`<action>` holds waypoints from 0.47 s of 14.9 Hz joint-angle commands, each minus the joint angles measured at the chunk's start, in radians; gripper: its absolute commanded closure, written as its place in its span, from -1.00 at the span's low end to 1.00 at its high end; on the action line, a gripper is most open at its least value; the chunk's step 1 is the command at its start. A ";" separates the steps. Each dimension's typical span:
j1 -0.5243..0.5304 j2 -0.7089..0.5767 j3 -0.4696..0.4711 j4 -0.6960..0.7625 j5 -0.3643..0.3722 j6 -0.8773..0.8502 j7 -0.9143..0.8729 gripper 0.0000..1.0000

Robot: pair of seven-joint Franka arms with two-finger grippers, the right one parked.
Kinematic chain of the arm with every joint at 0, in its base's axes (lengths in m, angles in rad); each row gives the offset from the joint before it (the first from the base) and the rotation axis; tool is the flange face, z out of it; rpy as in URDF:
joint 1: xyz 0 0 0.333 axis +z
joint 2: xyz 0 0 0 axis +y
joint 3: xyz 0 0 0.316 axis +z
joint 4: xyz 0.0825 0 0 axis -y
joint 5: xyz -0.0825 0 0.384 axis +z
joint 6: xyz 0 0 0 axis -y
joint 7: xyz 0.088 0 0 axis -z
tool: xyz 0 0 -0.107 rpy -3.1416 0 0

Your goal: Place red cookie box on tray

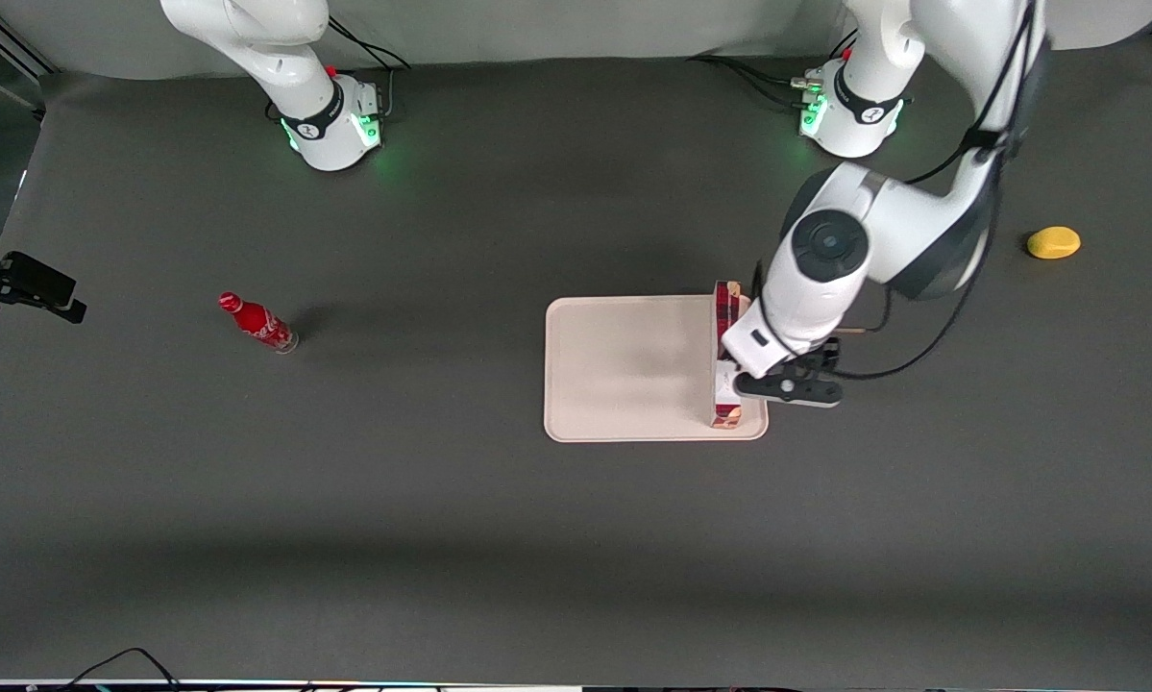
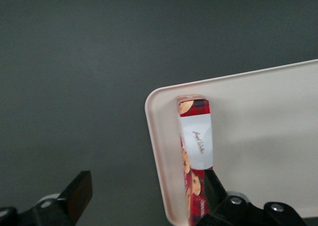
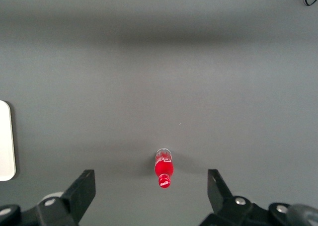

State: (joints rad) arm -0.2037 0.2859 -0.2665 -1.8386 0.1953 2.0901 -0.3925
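Lying on the tray (image 1: 624,370), the red cookie box (image 1: 726,300); gripper (image 1: 744,380) jaws spread.

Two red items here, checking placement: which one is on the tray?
The red cookie box, on the tray under the gripper; the red soda bottle stands on the table.

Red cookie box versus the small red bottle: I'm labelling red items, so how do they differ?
The red cookie box is a long narrow carton lying on the tray; the red bottle is small, round and stands on the table toward the parked arm's end. The open gripper sits at the box; nothing is near the bottle. Both are red with white print.
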 commanded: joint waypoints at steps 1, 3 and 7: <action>0.006 -0.056 0.053 0.253 -0.002 -0.343 0.141 -1.00; 0.024 -0.063 0.073 0.382 -0.013 -0.515 0.225 -1.00; 0.082 -0.169 0.092 0.383 -0.086 -0.604 0.262 -1.00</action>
State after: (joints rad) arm -0.1466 0.1590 -0.1776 -1.4557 0.1395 1.5413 -0.1622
